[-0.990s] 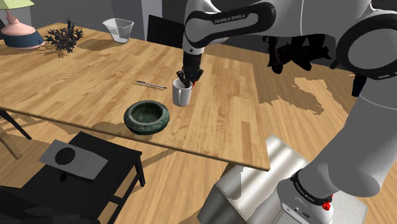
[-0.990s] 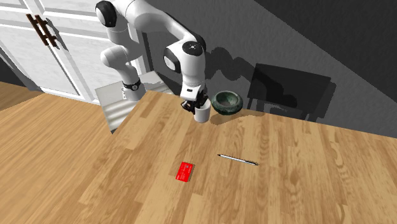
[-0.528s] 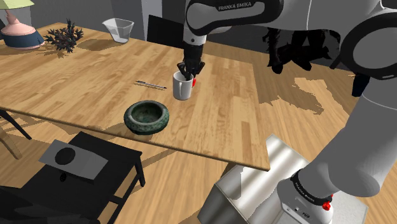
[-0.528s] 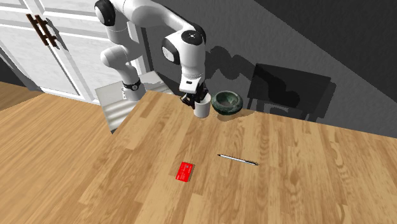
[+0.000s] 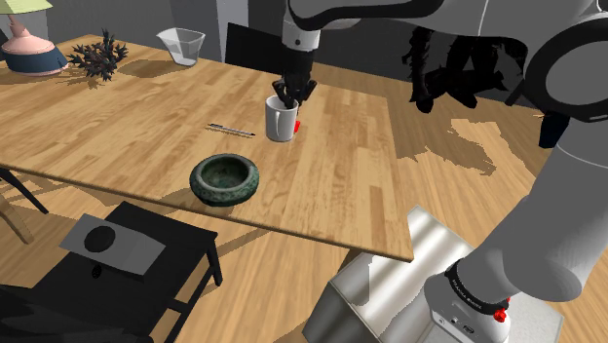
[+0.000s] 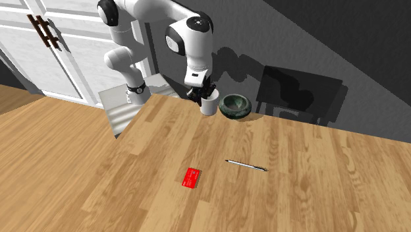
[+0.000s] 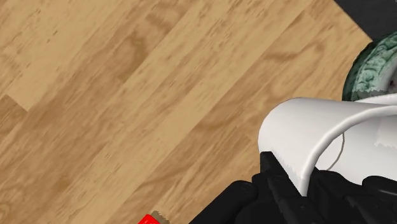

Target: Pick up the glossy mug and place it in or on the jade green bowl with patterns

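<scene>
**Gripper pinching the white mug's rim beside the green bowl**

The white arm (image 6: 188, 33) is rising from its stand (image 5: 390, 292), bending over the table's near edge and pointing its last link straight down. The black gripper (image 5: 292, 93) is hanging vertically from it over the wooden table (image 5: 117, 127). In the second exterior view the gripper (image 6: 201, 94) is sitting close to the table's far edge, just in front of the stand.

The jaws are closing narrowly on the wall of the mug (image 5: 281, 122). In the wrist view the fingers (image 7: 280, 191) are straddling the rim, one outside the white wall and one inside the cup, so the mug (image 7: 318, 146) is being held by its lip. The mug is glossy white and standing upright, with its long axis vertical and its mouth facing up toward the hand. Its handle cannot be made out. Whether its base is clearing the wood cannot be told for certain.

The mug is lying near the dark green patterned bowl (image 5: 225, 179), with a gap of bare wood between them in the shoulder view. In the second exterior view the mug (image 6: 209, 105) is sitting just beside the bowl (image 6: 235, 105). From the wrist, the bowl (image 7: 369, 67) is showing just past the mug's rim.

A red card (image 6: 191, 177) and a thin pen (image 6: 246, 165) are lying farther out on the table, well apart from the mug. A black side table (image 5: 117, 253) is standing below the table's edge near the bowl.
</scene>
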Controlling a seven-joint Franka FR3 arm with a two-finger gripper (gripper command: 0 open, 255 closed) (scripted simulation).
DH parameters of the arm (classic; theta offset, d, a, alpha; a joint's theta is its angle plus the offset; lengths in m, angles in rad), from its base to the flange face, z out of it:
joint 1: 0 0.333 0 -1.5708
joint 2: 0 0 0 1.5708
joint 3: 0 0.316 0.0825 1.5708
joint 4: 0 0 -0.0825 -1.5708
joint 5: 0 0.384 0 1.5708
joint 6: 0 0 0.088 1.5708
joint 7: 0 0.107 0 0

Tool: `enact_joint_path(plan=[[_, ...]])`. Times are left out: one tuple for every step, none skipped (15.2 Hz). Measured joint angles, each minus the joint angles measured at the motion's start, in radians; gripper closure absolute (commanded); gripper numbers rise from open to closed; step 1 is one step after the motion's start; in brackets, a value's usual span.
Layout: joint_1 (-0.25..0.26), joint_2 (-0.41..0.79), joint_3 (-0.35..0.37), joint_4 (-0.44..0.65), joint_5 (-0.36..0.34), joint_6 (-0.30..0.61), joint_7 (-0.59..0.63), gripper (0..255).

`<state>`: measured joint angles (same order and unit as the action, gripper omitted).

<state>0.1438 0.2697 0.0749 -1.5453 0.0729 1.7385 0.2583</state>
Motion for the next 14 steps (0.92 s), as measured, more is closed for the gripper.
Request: enact_joint_path(plan=[[0.001,0.002,0.000,0.014,0.000,-0.013,0.002,255],[0.001,0.001,0.001,0.028,0.000,-0.027,0.004,255],[0.002,0.001,0.001,0.041,-0.001,-0.040,0.006,255],[0.000,-0.002,0.000,0.053,0.000,-0.054,0.005,255],[0.001,0.001,0.001,0.067,-0.001,-0.065,0.006,255],[0.006,0.003,0.004,0.077,-0.001,-0.073,0.015,255],[0.017,-0.001,0.010,0.078,-0.001,-0.076,0.032,255],[0.032,0.007,0.018,0.088,-0.003,-0.077,0.054,255],[0.043,0.012,0.024,0.099,-0.004,-0.081,0.072,255],[0.056,0.024,0.032,0.119,-0.006,-0.087,0.092,255],[0.073,0.031,0.040,0.128,-0.007,-0.088,0.117,255],[0.086,0.041,0.047,0.147,-0.009,-0.095,0.138,255],[0.101,0.053,0.054,0.175,-0.012,-0.109,0.160,255],[0.116,0.066,0.061,0.194,-0.014,-0.113,0.182,255]])
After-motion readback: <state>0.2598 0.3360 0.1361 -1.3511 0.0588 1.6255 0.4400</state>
